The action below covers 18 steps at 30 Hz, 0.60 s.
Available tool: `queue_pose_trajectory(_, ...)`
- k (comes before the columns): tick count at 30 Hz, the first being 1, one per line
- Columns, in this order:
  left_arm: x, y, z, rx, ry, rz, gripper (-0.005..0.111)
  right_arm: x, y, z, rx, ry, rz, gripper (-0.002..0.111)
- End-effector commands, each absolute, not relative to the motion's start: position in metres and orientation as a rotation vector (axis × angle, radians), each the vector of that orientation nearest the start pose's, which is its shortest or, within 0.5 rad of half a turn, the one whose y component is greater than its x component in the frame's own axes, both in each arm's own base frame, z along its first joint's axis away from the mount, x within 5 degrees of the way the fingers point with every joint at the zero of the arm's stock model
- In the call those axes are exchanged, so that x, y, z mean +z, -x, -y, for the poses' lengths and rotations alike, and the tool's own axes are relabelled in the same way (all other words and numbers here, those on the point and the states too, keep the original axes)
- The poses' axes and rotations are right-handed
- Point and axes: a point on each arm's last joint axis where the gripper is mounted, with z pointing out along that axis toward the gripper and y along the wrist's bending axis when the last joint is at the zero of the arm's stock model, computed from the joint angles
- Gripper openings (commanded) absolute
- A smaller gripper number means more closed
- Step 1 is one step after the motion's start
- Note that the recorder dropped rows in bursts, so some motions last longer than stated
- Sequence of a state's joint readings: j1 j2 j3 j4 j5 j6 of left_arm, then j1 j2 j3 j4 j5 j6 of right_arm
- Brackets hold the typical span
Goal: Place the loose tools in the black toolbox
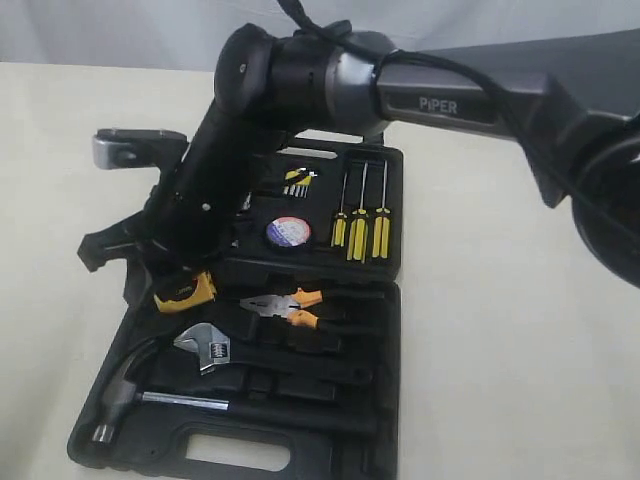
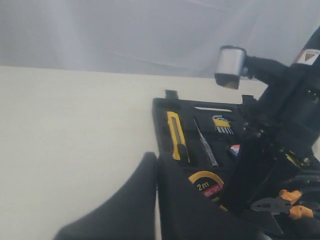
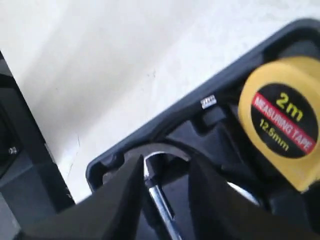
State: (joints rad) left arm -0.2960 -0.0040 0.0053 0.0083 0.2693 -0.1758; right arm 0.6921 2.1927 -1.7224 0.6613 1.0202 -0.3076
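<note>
The black toolbox [image 1: 385, 400] lies open on the table. In it are the yellow "2m" tape measure [image 1: 188, 291] [image 3: 280, 117], the orange-handled pliers [image 1: 285, 305] and the black tape roll [image 1: 288, 232]. The yellow-black utility knife [image 2: 175, 135] rests in the lid; the exterior view hides it behind the right arm. My right gripper [image 3: 165, 162] reaches across to the box's left side. It stands open just beside the tape measure, with nothing between its fingers. My left gripper [image 2: 157, 165] hovers well away from the box, its fingers together and empty.
A steel hammer [image 1: 130, 385] and an adjustable wrench [image 1: 205, 347] lie in the near half of the box. Three screwdrivers [image 1: 360, 225] and a set of hex keys [image 1: 297, 180] sit in the lid. Cream table surface surrounds the box.
</note>
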Motion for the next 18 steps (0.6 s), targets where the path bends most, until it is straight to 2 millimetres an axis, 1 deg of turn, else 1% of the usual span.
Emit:
queue_pose_trajectory(1, 0.189, -0.052, 0.016, -0.346, -0.111, -1.765, 0.0, 0.189, -0.333, -0.327, 0.821, 1.011, -2.68, 0.03)
queue_pose_trajectory(4, 0.189, -0.052, 0.016, -0.346, -0.111, -1.765, 0.0, 0.186, -0.341, -0.321, 0.648, 1.047, -2.641, 0.03)
queue_pose_trajectory(6, 0.189, -0.052, 0.016, -0.346, -0.111, -1.765, 0.0, 0.184, -0.344, -0.317, 0.556, 1.083, -2.627, 0.034)
queue_pose_trajectory(8, 0.189, -0.052, 0.016, -0.346, -0.111, -1.765, 0.0, 0.183, -0.346, -0.314, 0.5, 1.114, -2.615, 0.045)
queue_pose_trajectory(12, 0.189, -0.052, 0.016, -0.346, -0.111, -1.765, 0.0, 0.182, -0.346, -0.313, 0.463, 1.159, -2.597, 0.075)
queue_pose_trajectory(13, 0.189, -0.052, 0.016, -0.346, -0.111, -1.765, 0.0, 0.181, -0.345, -0.314, 0.457, 1.197, -2.579, 0.078)
queue_pose_trajectory(14, 0.189, -0.052, 0.016, -0.346, -0.111, -1.765, 0.0, 0.179, -0.344, -0.316, 0.452, 1.236, -2.565, 0.08)
queue_pose_trajectory(16, 0.189, -0.052, 0.016, -0.346, -0.111, -1.765, 0.0, 0.174, -0.343, -0.318, 0.443, 1.288, -2.546, 0.08)
queue_pose_trajectory(18, 0.189, -0.052, 0.016, -0.346, -0.111, -1.765, 0.0, 0.166, -0.341, -0.323, 0.437, 1.312, -2.542, 0.08)
